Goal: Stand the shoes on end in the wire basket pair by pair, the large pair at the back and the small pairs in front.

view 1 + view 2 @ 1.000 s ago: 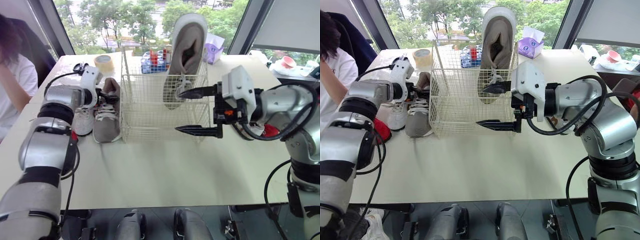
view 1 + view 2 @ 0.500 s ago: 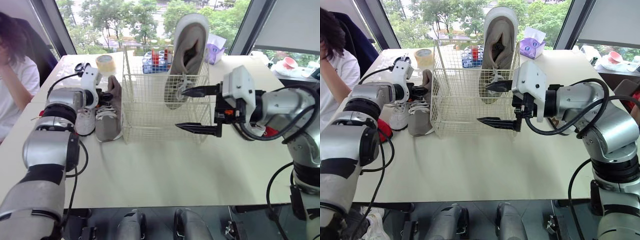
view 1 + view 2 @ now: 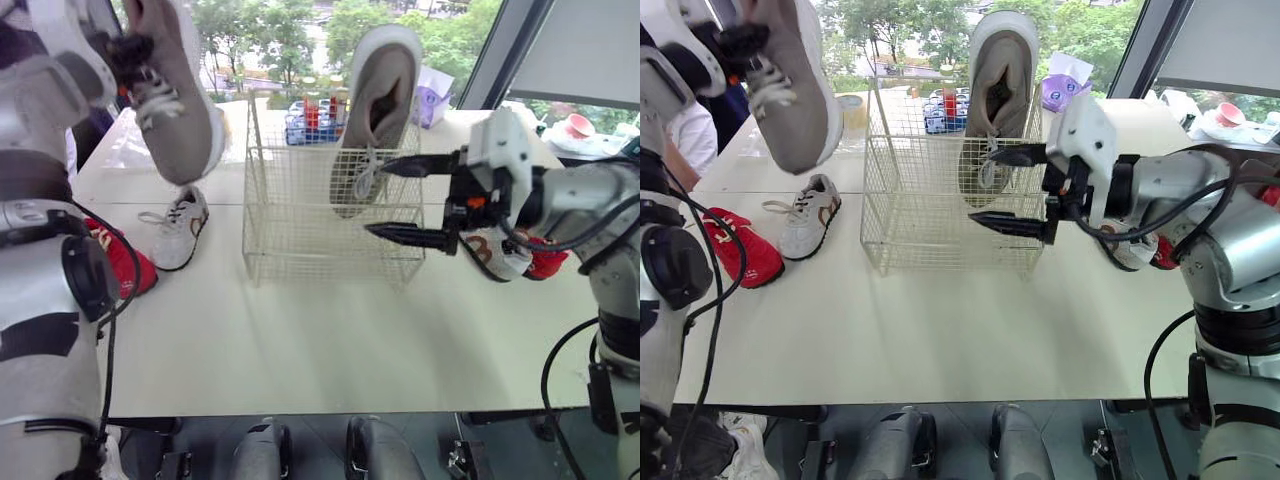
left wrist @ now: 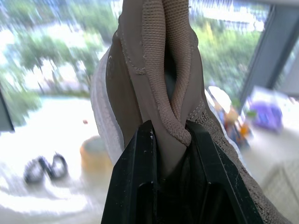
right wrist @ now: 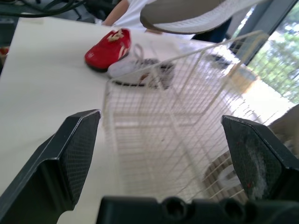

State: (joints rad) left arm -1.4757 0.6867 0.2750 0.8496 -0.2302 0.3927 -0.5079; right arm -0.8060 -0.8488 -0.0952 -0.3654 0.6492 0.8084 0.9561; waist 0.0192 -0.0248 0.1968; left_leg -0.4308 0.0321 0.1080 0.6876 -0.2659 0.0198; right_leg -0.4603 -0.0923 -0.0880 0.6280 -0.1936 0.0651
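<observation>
My left gripper (image 3: 126, 46) is shut on the heel collar of a large grey-brown shoe (image 3: 176, 100) and holds it high above the table, left of the wire basket (image 3: 300, 215). In the left wrist view the black fingers (image 4: 135, 182) pinch the shoe's collar (image 4: 169, 112). Its mate (image 3: 376, 105) stands on end in the basket's back right corner. My right gripper (image 3: 378, 197) is open at the basket's right front, holding nothing. A small white shoe (image 3: 180, 230) and a red shoe (image 3: 126, 268) lie on the table to the left.
Another white shoe (image 3: 495, 252) and a red shoe (image 3: 546, 262) lie behind my right arm. A tape roll (image 3: 852, 108), a blue crate (image 3: 308, 124) and a purple tissue box (image 3: 1060, 90) stand at the table's back. A person in white (image 3: 682, 140) sits at far left.
My left gripper shut on the large shoe lying beside the basket and raised it high off the table. The right gripper stayed open by the basket.
</observation>
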